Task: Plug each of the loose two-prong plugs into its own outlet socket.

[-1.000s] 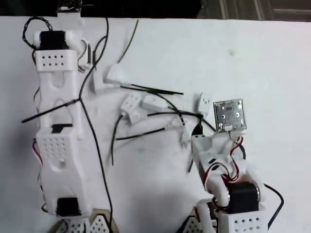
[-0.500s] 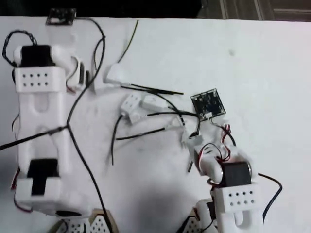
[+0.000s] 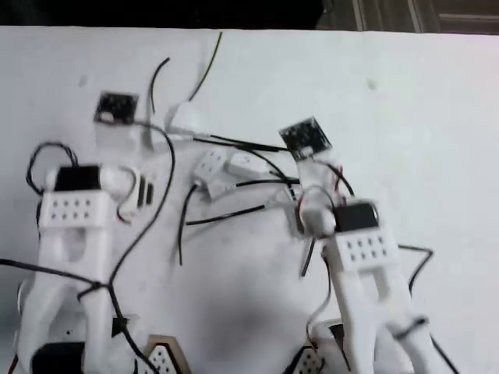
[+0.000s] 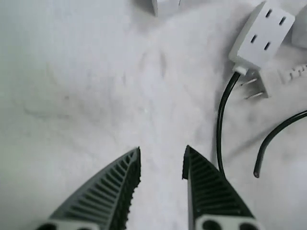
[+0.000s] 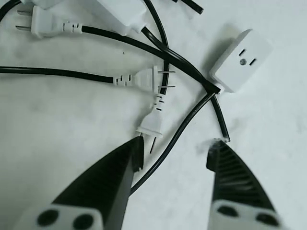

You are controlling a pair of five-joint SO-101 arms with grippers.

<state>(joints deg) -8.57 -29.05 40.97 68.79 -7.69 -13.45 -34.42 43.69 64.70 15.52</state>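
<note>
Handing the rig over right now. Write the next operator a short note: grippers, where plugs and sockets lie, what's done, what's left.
Left gripper: open, empty, over bare table; a socket block on a black cord lies ahead, a loose plug beside it.
Right gripper: open, empty, just short of the nearest plug, prongs facing it; a second plug and a third plug lie beyond, a socket off to one side.
Done: no plug seen seated.
Left: every plug; the nearest plug looks the likeliest first pick.
</note>
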